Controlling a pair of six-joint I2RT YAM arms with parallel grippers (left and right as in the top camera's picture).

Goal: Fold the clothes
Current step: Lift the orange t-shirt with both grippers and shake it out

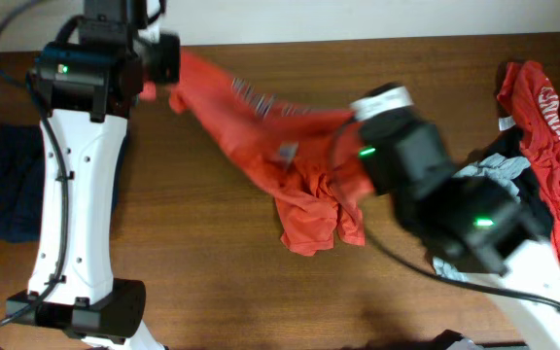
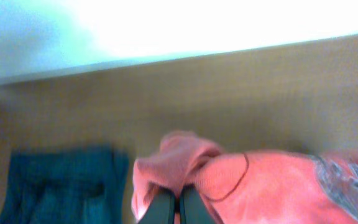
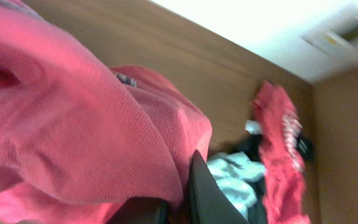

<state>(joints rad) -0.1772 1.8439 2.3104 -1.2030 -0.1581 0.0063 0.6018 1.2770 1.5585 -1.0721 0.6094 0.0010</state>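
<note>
Orange-red first: found the T-shirt (image 1: 261, 136) pulled out in a band across the wooden surface (image 1: 212, 272), with its lower part slumped in a crumpled heap near the middle. Saw the left gripper (image 2: 174, 208) pinched tight on one bunched end at the far left, and the right gripper (image 3: 178, 202) closed on the cloth at the other end. Noted a navy garment (image 1: 8, 185) lying at the left edge, and a red printed tee (image 1: 547, 126) heaped with a pale grey-blue piece (image 1: 494, 175) at the right edge.
</note>
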